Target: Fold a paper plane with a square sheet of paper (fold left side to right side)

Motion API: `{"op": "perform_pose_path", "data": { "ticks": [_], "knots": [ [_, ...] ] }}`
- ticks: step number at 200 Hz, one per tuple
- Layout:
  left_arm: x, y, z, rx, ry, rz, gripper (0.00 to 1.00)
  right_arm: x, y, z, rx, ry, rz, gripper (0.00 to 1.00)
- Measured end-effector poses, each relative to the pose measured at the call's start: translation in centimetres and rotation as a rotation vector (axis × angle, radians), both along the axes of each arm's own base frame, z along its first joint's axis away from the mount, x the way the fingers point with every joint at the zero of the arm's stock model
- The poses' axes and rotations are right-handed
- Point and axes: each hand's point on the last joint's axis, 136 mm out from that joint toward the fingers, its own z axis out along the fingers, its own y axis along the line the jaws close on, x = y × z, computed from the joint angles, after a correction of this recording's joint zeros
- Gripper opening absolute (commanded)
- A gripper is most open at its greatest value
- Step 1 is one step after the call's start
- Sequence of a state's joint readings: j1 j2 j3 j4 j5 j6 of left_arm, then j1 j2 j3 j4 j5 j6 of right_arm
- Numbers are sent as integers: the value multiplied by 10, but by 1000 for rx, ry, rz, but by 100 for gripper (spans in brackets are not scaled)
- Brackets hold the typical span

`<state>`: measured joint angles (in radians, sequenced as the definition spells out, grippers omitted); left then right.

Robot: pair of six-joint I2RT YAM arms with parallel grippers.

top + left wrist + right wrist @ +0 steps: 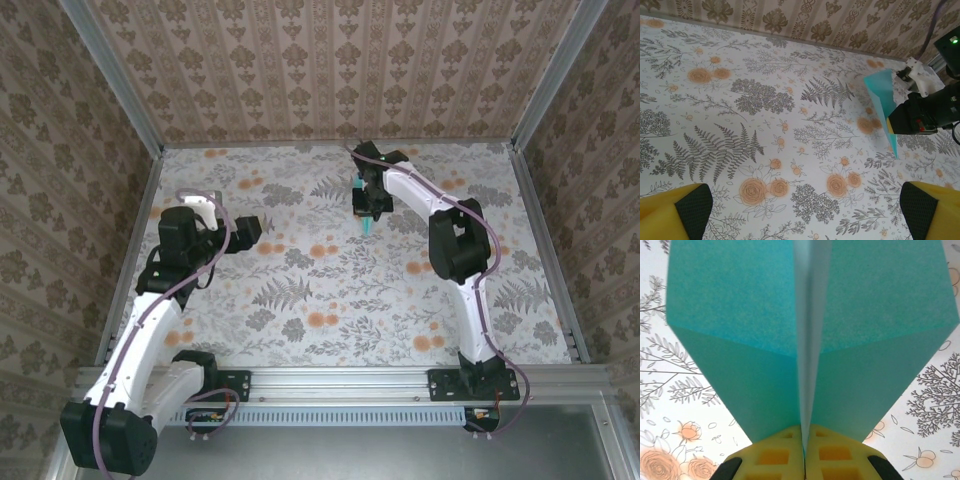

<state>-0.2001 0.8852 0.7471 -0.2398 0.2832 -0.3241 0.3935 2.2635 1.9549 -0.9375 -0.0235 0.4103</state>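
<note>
Paper is making up the whole job: the plane (740, 315), a slim turquoise dart, is hanging over the far side of the table (300, 300), right of centre, pointed end toward the near side. The right gripper (366, 212) is pinching it, jaws closed tight on the centre crease, the two wings spreading either side of the yellow pads (775, 457). Judging by its thinness, it is going to handle as something very light, limp away from the folds, easy to crumple or let slip; the crease, where layers are stacking up, is looking like the stiffest and safest place to hold. The left gripper (805, 210) is hovering over the left of the table, fingers spread as wide as they go with nothing between them, well apart from the plane. Between the arms the flowered tabletop is lying open, and the patterned walls (330, 70) are standing well back, so only the arms themselves are risking getting in each other's way.
</note>
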Motion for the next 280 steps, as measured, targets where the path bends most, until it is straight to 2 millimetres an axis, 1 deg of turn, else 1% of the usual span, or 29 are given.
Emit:
{"op": "perform_pose_path", "data": {
  "ticks": [36, 78, 96, 113, 206, 261, 280],
  "knots": [
    [0, 1, 0, 8, -2, 5, 100, -9, -2, -17, -14, 64, -2, 9],
    [0, 3, -4, 17, 10, 14, 100, -14, 0, -35, -21, 110, -4, 21],
    [1, 3, -6, 19, 19, 14, 100, -16, 1, -36, -15, 116, -2, 25],
    [1, 3, -9, 20, 27, 14, 100, -17, 3, -36, -12, 119, 2, 27],
    [5, 2, -18, 28, 65, 13, 100, -21, 3, -36, -18, 132, 6, 29],
    [7, 4, -18, 31, 82, 19, 100, -26, 5, -36, -34, 144, 14, 33],
    [7, 4, -19, 32, 84, 19, 100, -28, 5, -32, -45, 141, 18, 36]
  ]
}}
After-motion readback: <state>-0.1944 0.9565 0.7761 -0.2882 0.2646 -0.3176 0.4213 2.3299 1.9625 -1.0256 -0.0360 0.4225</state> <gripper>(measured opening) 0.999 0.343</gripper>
